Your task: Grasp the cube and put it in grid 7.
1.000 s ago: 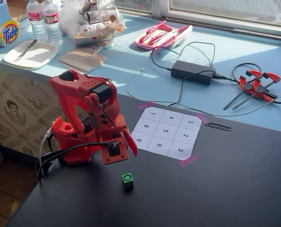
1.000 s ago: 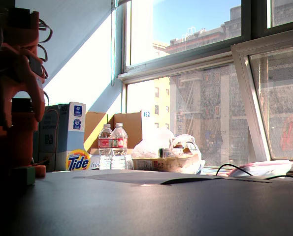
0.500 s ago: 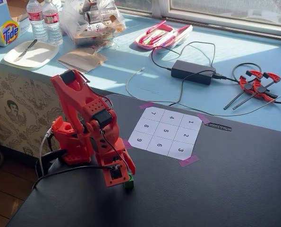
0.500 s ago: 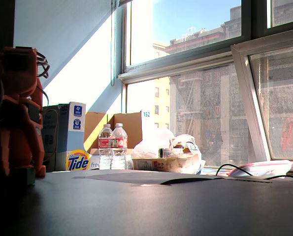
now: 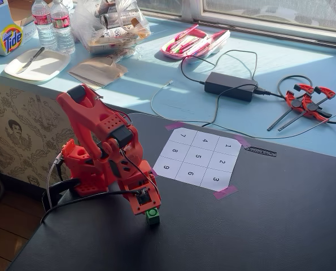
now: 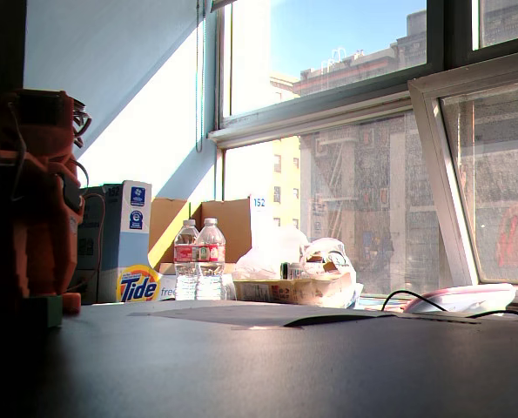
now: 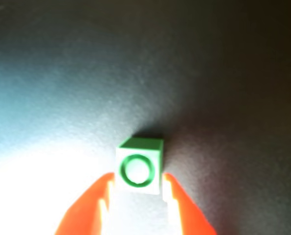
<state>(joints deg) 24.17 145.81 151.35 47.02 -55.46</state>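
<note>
The tiny green cube [image 5: 152, 215] sits on the black table, in front of the numbered paper sheet in a fixed view. In the wrist view the cube [image 7: 139, 165] shows its dark ring mark on top. My red gripper [image 5: 149, 207] points down over it. In the wrist view the gripper [image 7: 139, 180] is open, and its two orange fingertips [image 7: 106, 183] flank the cube's near half very closely, one on each side. Grid 7 [image 5: 183, 136] is the far left corner cell of the sheet and holds nothing. The low fixed view shows the cube [image 6: 43, 311] dimly in shadow under the arm.
The white 3x3 sheet [image 5: 199, 158] is taped to the black table [image 5: 269, 226]. Behind it on the blue ledge lie a power brick [image 5: 230, 86] with cables, red clamps [image 5: 309, 101], a pink case, bottles [image 5: 53, 25], a plate and a Tide box [image 6: 137, 283].
</note>
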